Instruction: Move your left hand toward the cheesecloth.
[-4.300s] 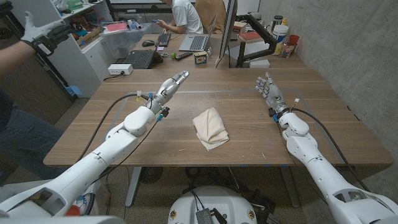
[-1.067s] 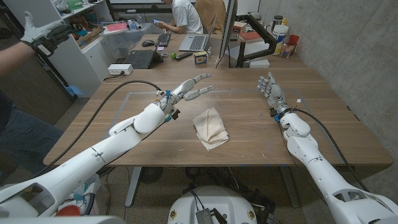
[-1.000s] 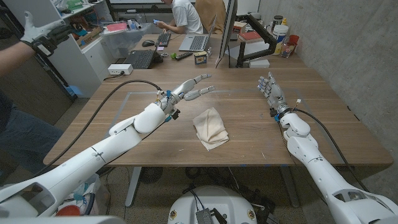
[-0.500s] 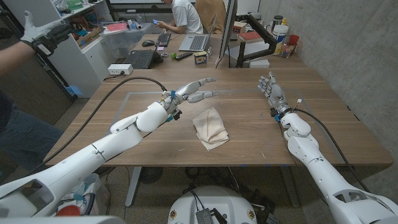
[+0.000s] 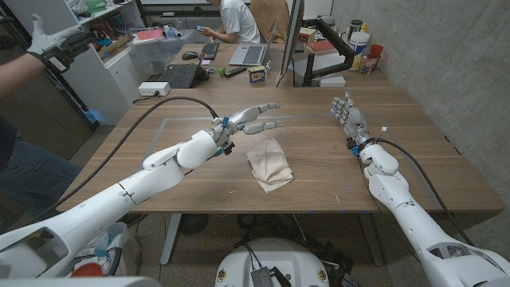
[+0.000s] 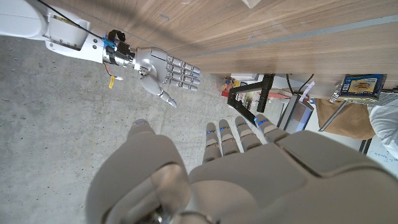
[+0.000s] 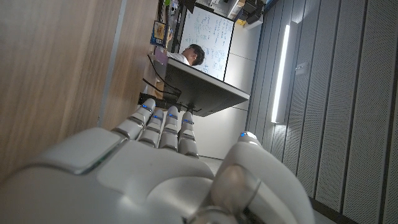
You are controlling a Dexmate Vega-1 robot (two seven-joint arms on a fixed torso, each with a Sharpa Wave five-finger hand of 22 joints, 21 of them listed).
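A folded cream cheesecloth (image 5: 268, 163) lies on the wooden table (image 5: 199, 179) near its middle. My left hand (image 5: 253, 116) hovers just beyond the cloth's far edge, fingers spread and stretched toward the right, holding nothing. My right hand (image 5: 347, 116) is held level above the table's right side with fingers apart, empty. In the left wrist view the palm side of my left hand (image 6: 205, 180) fills the lower part, and my right hand (image 6: 163, 68) shows beyond it. In the right wrist view my right hand (image 7: 161, 168) shows from behind, fingers extended.
A person sits at a desk behind the table with laptops (image 5: 249, 54) and clutter. A monitor on a black arm (image 5: 288, 40) stands at the table's far edge. Another person's gloved hand (image 5: 48, 38) is raised at upper left.
My left hand has swung right from the table's left side to just beyond the cheesecloth. The right hand has stayed put.
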